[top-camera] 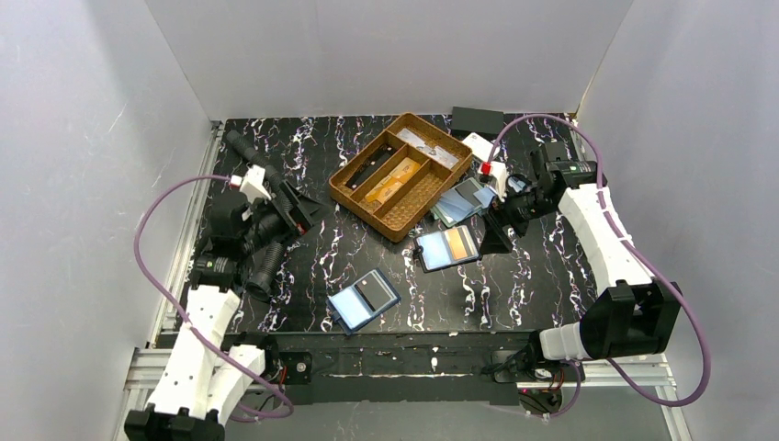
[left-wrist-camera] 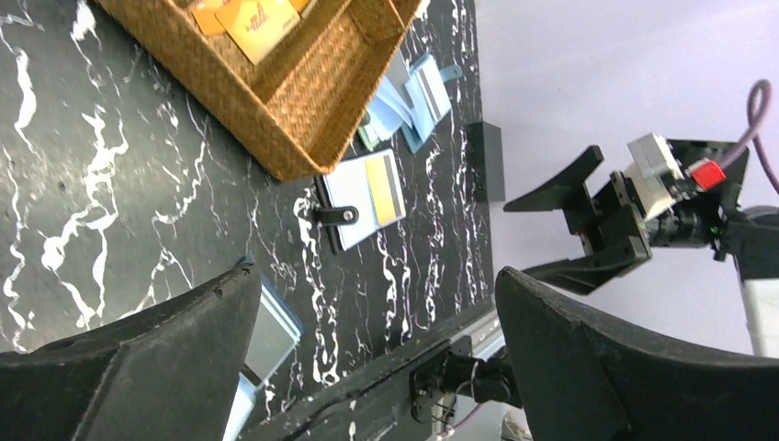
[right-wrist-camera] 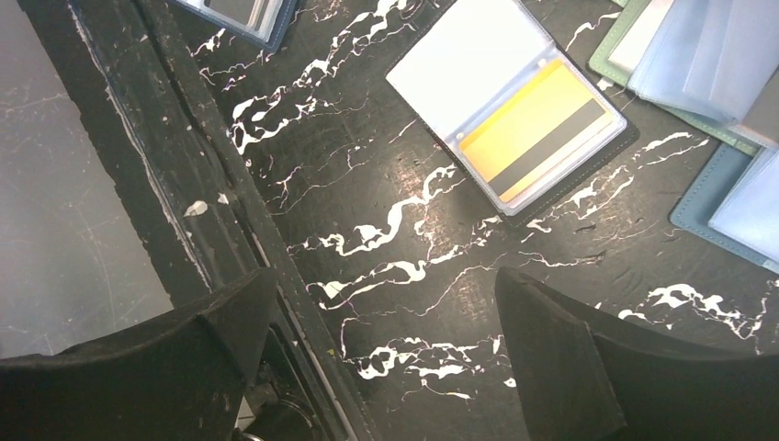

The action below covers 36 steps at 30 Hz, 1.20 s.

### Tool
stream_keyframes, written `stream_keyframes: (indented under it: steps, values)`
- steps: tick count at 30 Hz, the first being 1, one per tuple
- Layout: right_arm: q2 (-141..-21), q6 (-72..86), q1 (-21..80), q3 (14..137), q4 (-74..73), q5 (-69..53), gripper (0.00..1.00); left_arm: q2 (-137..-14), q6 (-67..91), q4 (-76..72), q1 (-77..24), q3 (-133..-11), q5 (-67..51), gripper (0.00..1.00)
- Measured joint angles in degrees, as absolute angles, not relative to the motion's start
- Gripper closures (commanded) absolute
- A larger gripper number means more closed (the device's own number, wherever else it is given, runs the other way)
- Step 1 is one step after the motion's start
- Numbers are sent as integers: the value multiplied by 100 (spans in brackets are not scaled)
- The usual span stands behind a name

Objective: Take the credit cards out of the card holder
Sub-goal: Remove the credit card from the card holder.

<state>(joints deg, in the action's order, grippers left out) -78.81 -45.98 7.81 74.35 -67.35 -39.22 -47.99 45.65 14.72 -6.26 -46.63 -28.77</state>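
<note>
Card (top-camera: 460, 243), yellow-orange, sits in one half of the open holder (top-camera: 434, 251), which lies flat on the bench (top-camera: 276, 303). From above, a wicker tray (top-camera: 401, 225) lies just behind the holder, with more orange cards (top-camera: 389, 186) in a middle compartment. A pile (top-camera: 462, 200) of other holders also lies just behind the holder. A second holder (top-camera: 364, 299), blue, lies in front of the holder and to its left. The right pincer (top-camera: 496, 231) stands just right of the holder; the left pincer (top-camera: 299, 207) is well to its left.

The left wrist view shows that pincer's fingers (left-wrist-camera: 138, 367) wide apart with nothing between them. The holder lies beyond them, at the tray's corner. Past the holder the right pincer shows its jaws spread and empty.

In the right wrist view that pincer's fingers (right-wrist-camera: 597, 386) are likewise parted and bare. The holder lies ahead of them, apart from them; the card, crossed by a dark stripe, is under clear plastic, and the holder's other half is white
</note>
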Motion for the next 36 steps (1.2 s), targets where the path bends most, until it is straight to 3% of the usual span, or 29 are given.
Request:
stream_keyframes:
  steps: [13, 24, 36]
  values:
    - [-7883, -4508, 674, 7113, -6619, -3916, 2, -3771, 5234, 2064, -816, -3671, -3275, 2]
    - [-7841, -4595, 637, 6718, -6589, -3931, 2, -4390, 5754, 2158, -2659, -3385, -2521, 8]
    - [-7664, -4987, 1037, 5970, -6497, -4222, 5, -3962, 6348, 1260, -3138, -1868, -1883, 7]
